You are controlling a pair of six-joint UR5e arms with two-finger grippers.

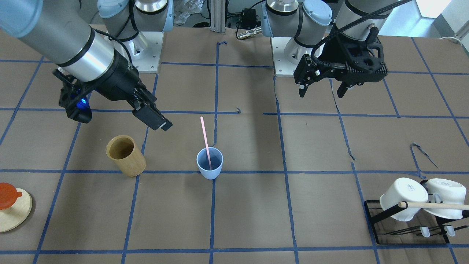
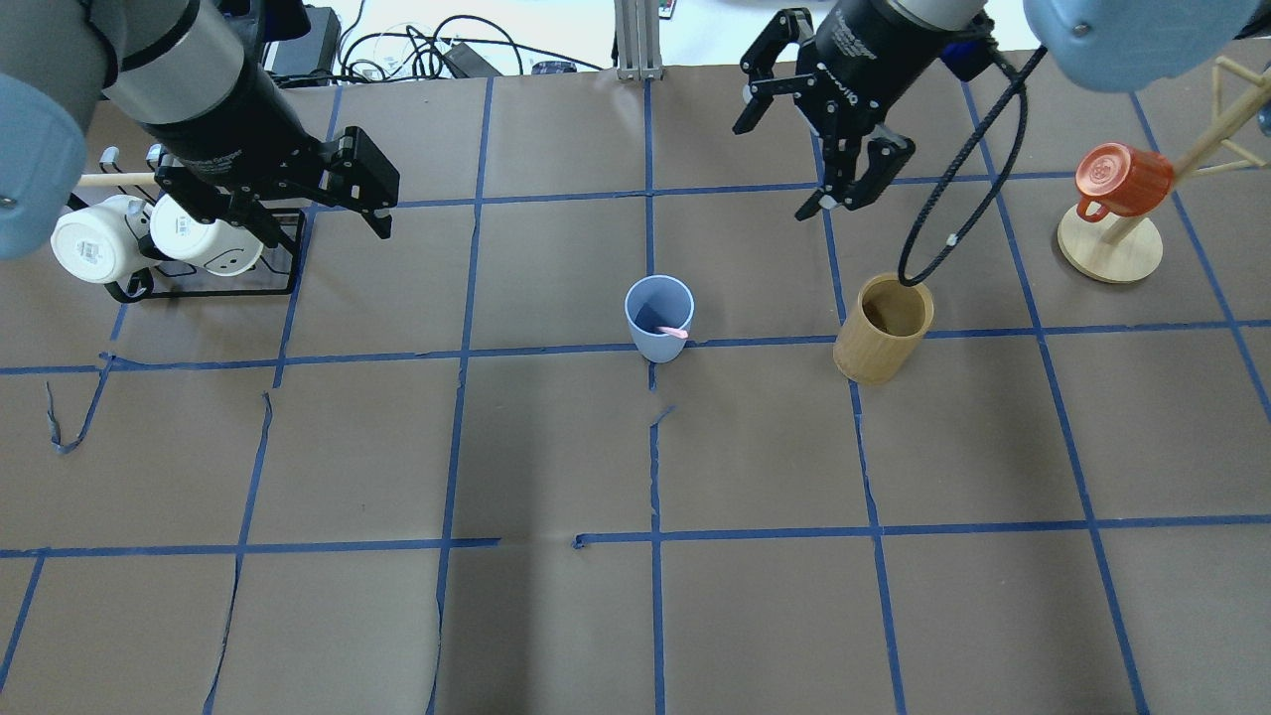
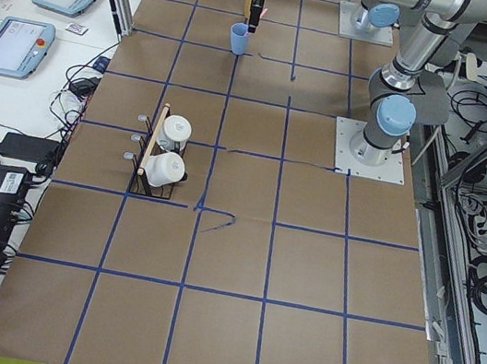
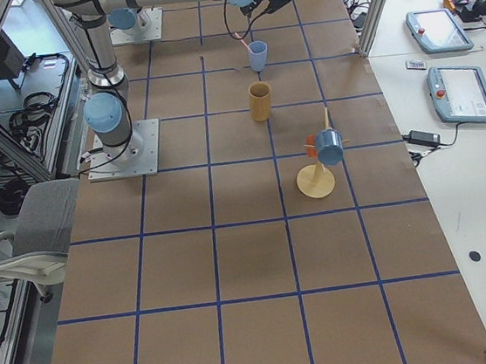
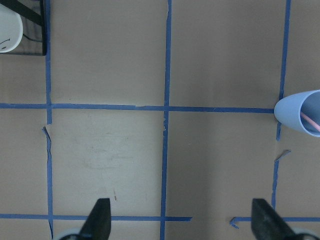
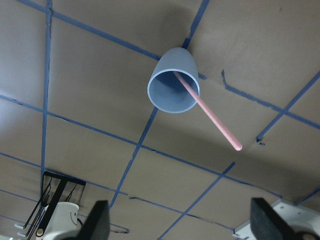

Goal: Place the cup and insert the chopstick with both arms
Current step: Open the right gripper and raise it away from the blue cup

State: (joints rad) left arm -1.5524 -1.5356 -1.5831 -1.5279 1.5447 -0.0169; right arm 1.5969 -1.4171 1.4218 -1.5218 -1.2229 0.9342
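Observation:
The light-blue cup [image 1: 209,167] stands upright near the table's middle, also in the overhead view [image 2: 658,318]. The pale-pink chopstick [image 1: 205,139] stands inside it, leaning on the rim, its upper end well above the cup; the right wrist view shows it too [image 6: 210,112]. My right gripper [image 1: 155,113] is open and empty, raised above the table beside the cup and apart from it. My left gripper [image 1: 321,93] is open and empty, high over the table, far from the cup. The cup's edge shows at the right of the left wrist view [image 5: 300,112].
A tan wooden holder [image 1: 125,156] stands next to the cup on my right arm's side. A black rack [image 1: 370,216] with two white mugs [image 1: 403,198] and a wooden rod [image 1: 436,205] is near my left arm. An orange mug [image 2: 1117,184] hangs on a wooden stand.

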